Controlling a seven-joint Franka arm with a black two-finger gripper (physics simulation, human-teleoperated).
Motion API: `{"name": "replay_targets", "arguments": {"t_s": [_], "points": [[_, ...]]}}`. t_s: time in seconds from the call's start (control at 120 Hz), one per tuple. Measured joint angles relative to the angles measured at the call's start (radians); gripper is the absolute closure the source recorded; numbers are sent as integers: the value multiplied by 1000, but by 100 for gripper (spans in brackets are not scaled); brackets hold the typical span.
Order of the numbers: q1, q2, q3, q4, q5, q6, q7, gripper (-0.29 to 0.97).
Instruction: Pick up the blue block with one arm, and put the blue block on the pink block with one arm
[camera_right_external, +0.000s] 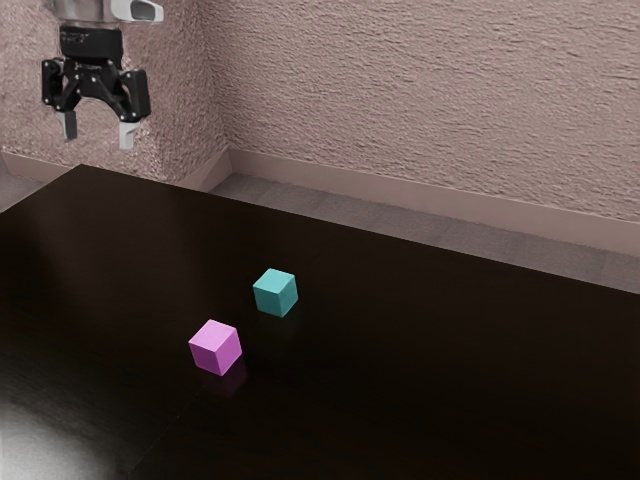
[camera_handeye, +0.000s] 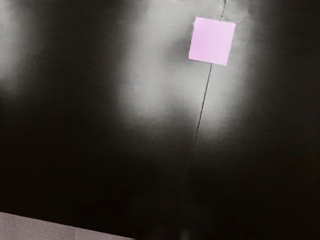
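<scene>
Black two-finger gripper (camera_right_external: 97, 130): fingers apart, empty, high above the glossy black table (camera_right_external: 450, 380). Teal-blue cube (camera_right_external: 275, 292) rests near pink cube (camera_right_external: 215, 347), not touching.

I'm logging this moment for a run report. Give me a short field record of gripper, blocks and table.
table: dark, glossy
gripper: open, empty, high at the exterior view's upper left
pink block: on the table, nothing on top
blue block: on the table, untouched, apart from the pink block
stage: blue block not yet grasped
</scene>
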Motion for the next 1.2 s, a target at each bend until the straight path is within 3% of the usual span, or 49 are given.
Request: {"name": "replay_targets", "arguments": {"t_s": [0.208, 0.35, 0.867, 1.058, 1.2], "points": [[-9, -2, -1, 3, -3, 194, -41, 0], [17, -37, -10, 141, -21, 225, -61, 0], [-5, 93, -26, 116, -34, 337, -104, 0], [-22, 46, -27, -307, -44, 631, -112, 0], [-23, 40, -40, -503, -41, 884, -117, 0]]}}
